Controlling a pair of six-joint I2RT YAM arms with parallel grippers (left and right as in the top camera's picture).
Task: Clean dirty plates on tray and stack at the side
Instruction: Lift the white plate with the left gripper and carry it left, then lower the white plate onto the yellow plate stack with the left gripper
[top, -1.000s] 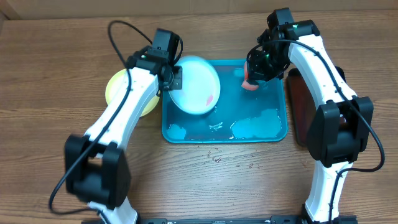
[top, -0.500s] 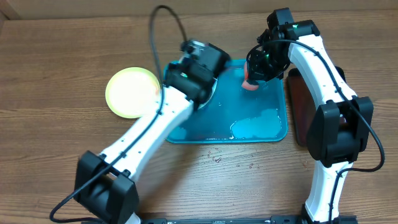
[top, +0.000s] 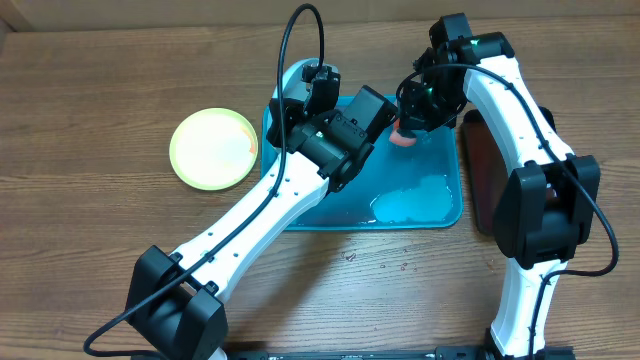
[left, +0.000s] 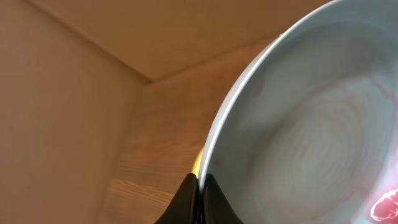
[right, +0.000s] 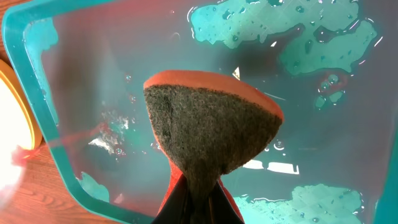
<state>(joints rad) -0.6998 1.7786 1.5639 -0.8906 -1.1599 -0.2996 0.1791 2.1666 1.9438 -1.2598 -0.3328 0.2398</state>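
Wood-grain bench (top: 80, 250) carries the teal tray (top: 445, 160), which is wet with pale puddles (top: 415, 200). The left gripper (left: 199, 186) is clenched on the rim of the pale blue plate (left: 311, 124), holding it up over the tray's far left corner. Red smears mark the plate's whitish centre. The right gripper (right: 196, 196) pinches an orange sponge (right: 211, 118) over the tray's far right part. A yellow-green plate (top: 213, 148) lies flat on the bench left of the tray, apart from it. A dark tray (top: 478, 165) sits just right of the teal tray.

Smeared blue plate (left: 311, 124) tilted above tray (top: 440, 150)
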